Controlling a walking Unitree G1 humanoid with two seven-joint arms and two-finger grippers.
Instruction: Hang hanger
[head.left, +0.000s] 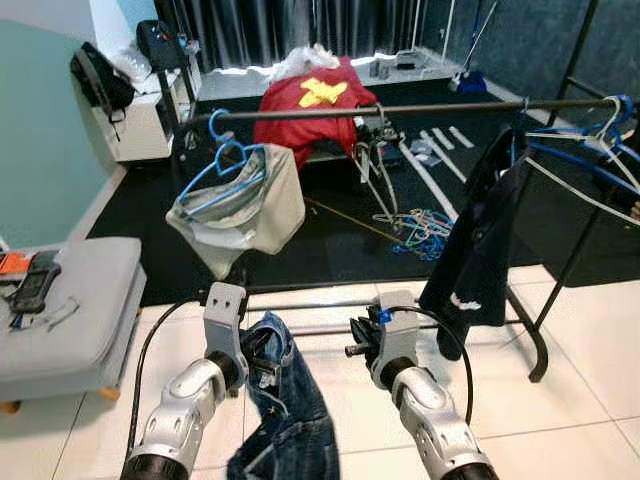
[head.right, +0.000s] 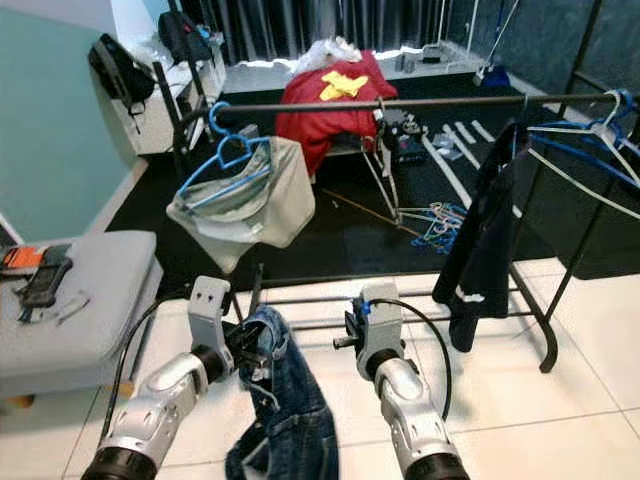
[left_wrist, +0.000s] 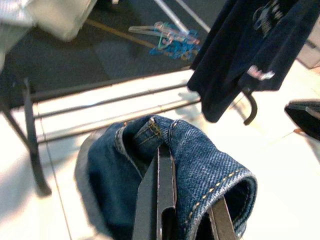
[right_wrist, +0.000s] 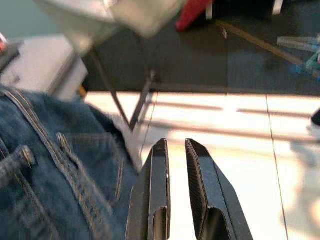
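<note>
Jeans (head.left: 285, 400) hang from the left gripper (head.left: 262, 368) in the left eye view, low and in front of the clothes rail (head.left: 400, 108), which is my landmark throughout. On the rail's left end a blue hanger (head.left: 225, 165) already carries a pale garment (head.left: 245, 205); a dark shirt (head.left: 480, 230) hangs toward the rail's right end, with more blue hangers (head.left: 590, 150) beyond it. The right gripper (head.left: 362, 350) sits below the rail's middle, holding nothing.

Right eye view: same layout, with the denim bunched at the left gripper well below the rail.

Left wrist view: the left gripper is clamped on the jeans' waistband, and the rail's lower bars (left_wrist: 115, 97) lie ahead.

Right wrist view: the right gripper's fingers (right_wrist: 157, 190) are nearly together and empty, with denim just beside them.

Risk, as I judge it: the jeans show no hanger of their own, and the thin pinch on a heavy waistband could slip on the lift toward the rail
</note>
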